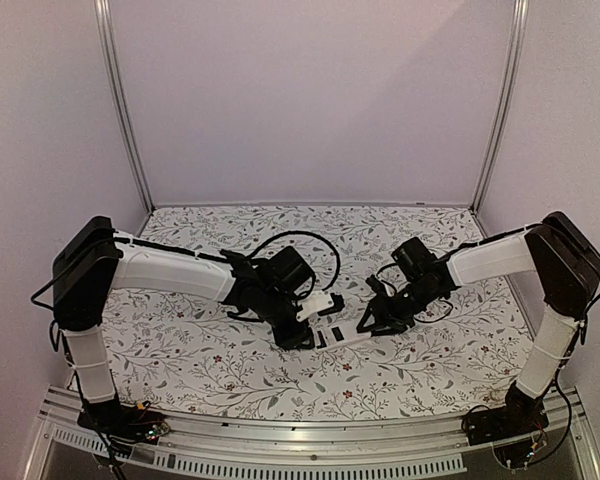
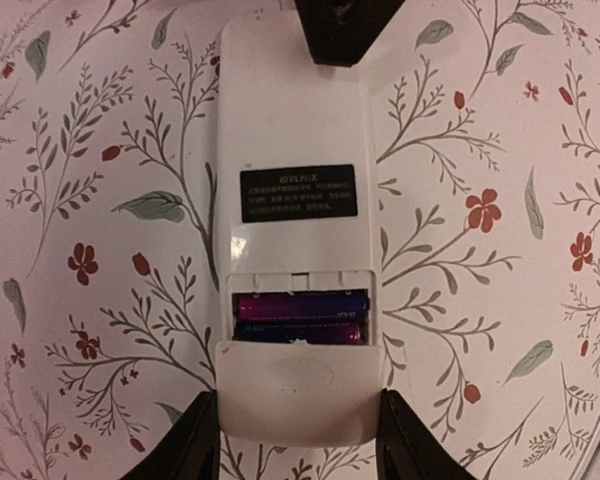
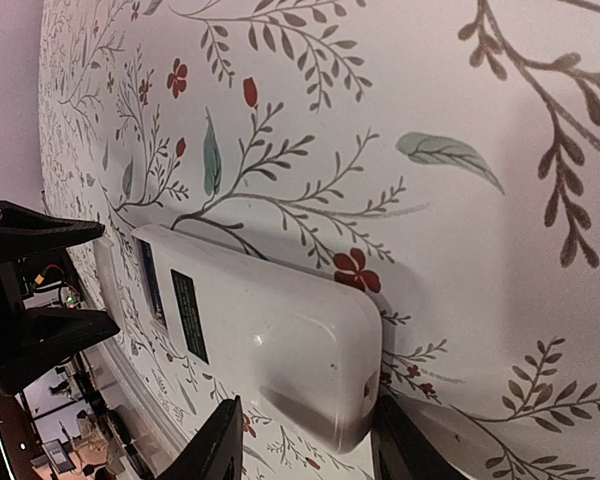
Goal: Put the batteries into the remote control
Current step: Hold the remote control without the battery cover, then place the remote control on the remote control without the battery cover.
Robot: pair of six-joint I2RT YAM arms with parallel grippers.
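The white remote control lies back up on the flowered cloth between my two grippers. Its recess is uncovered, and the batteries lie side by side in it, dark purple and blue. A white cover sits on the remote's near end, its edge at the lower battery. My left gripper is opening at that end, a finger against each side. My right gripper is closing on the remote's opposite end. In the top view the left gripper and right gripper face each other.
The flowered cloth covers the table. Pale walls and metal posts close in the back and sides. An aluminium rail runs along the near edge. A black cable loops above the left wrist.
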